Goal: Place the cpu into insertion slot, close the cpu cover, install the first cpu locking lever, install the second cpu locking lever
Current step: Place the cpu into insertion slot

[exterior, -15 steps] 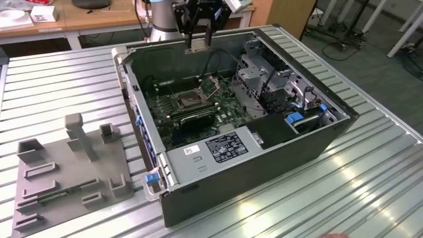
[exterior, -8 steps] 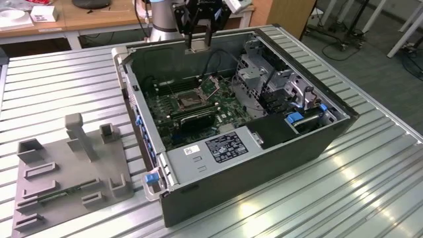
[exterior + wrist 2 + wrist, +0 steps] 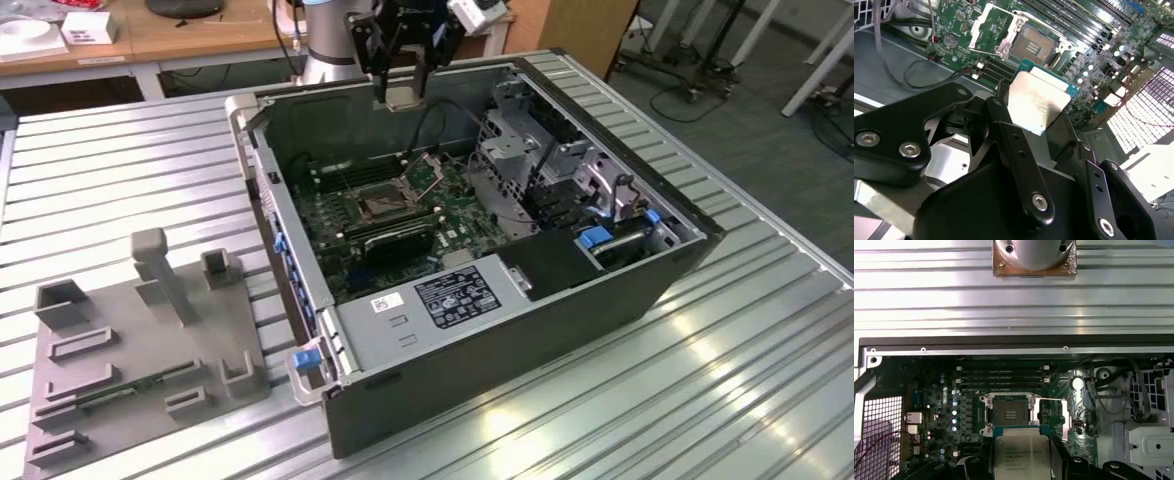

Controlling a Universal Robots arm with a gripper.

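Observation:
My gripper [image 3: 403, 92] hangs above the inside of the open computer case [image 3: 534, 300], shut on the cpu [image 3: 1036, 102], a flat square chip with a silvery top and green edge. In both wrist views the cpu [image 3: 1021, 452] sits between the black fingers [image 3: 1009, 135], apart from the board below. The insertion slot [image 3: 1031, 46] lies bare, a dark square socket with a metal rim on the green motherboard [image 3: 441, 215]. It shows just beyond the chip's edge as the insertion slot [image 3: 1009, 415]. The cpu cover [image 3: 989, 27] stands swung open beside the socket.
A grey perforated drive cage [image 3: 514, 160] and a power supply [image 3: 454, 295] crowd the case's right and front. Long black memory slots [image 3: 999, 375] run beside the socket. A grey fixture [image 3: 147, 330] with holders lies on the ribbed metal table [image 3: 747, 380] at the exterior view's left.

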